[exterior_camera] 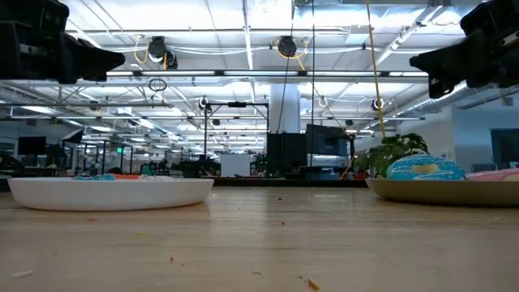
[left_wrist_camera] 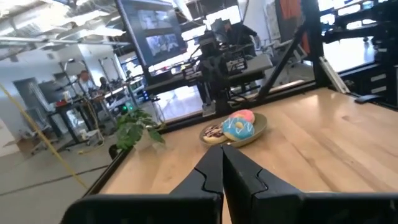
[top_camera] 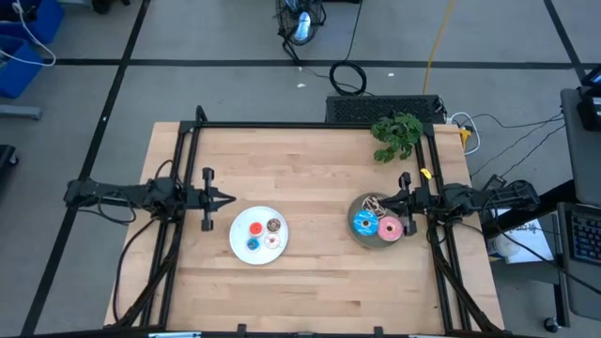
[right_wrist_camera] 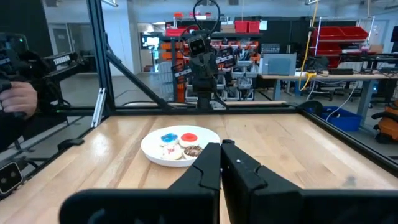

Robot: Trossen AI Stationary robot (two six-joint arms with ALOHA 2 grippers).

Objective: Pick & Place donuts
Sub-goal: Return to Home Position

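Counted seven donuts, all plated. Found the three larger on the gray plate (top_camera: 359,239) at table right: big blue donut (top_camera: 364,222) side by side with big pink donut (top_camera: 391,227), big brown sprinkled donut (top_camera: 374,203) behind them on the plant (top_camera: 397,134) side. Found the four small ones on the white plate (top_camera: 258,212) left of centre: tiny red donut (top_camera: 254,226), tiny brown donut (top_camera: 273,225), tiny blue donut (top_camera: 253,244), tiny pale pink donut (top_camera: 271,241); laid in a loose square, none over the rim. Sorted by size, apparently, one plate per size; judged nothing left to carry.

Logged the left gripper (top_camera: 228,198) clenched on nothing, fingers pinched to a point; raised off the wood, near the white plate's left rim from overhead, aimed across at the gray plate. Logged the right gripper (top_camera: 385,201) likewise pinched closed and empty; held high, above the gray plate's rim close by the big brown sprinkled donut; from table level, well clear of the big blue donut's top, so no contact.

Read the pair as mirrored, level, pointing inward: a resting pose, not a reach; closed empty fingers suit a stow, leaving nothing to snag. Judged the homing step done or nearly so; cannot tell which. Flagged one risk: right gripper directly over plated goods, so worth keeping height there.
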